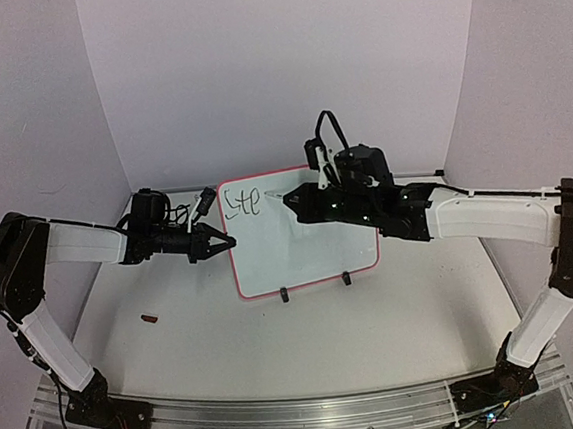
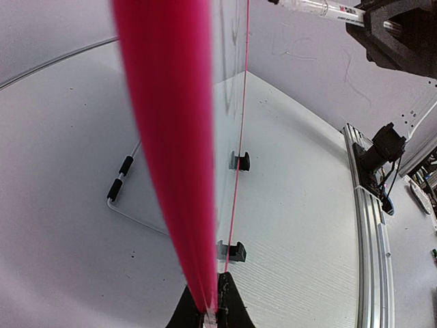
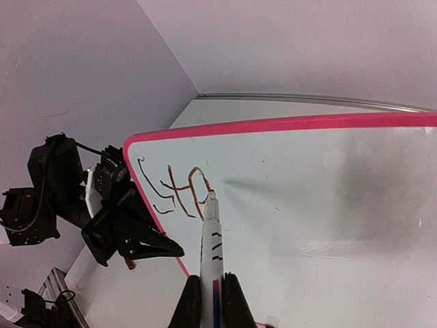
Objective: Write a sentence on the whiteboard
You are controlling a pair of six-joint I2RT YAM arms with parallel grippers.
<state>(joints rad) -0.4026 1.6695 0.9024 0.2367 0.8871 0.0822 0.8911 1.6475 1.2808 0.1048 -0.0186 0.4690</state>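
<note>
The whiteboard (image 1: 305,248), white with a pink-red border, stands tilted on two black clips (image 1: 284,295). My left gripper (image 1: 227,242) is shut on its left edge; the left wrist view shows the jaws (image 2: 213,304) pinching the pink border (image 2: 171,137). In the board's top left corner the sentence (image 3: 179,188) reads "Ste" in thin dark strokes (image 1: 242,202). A white marker (image 3: 212,239) is held in my shut right gripper (image 3: 211,279), its tip touching the board at the last letter. From above, the right gripper (image 1: 292,202) hovers over the board's upper middle.
A small brown-red piece (image 1: 151,318) lies on the table left of the board. A bent wire with black sleeves (image 2: 121,184) lies behind the board. An aluminium rail (image 1: 304,414) runs along the near edge. Purple walls close in the back and sides.
</note>
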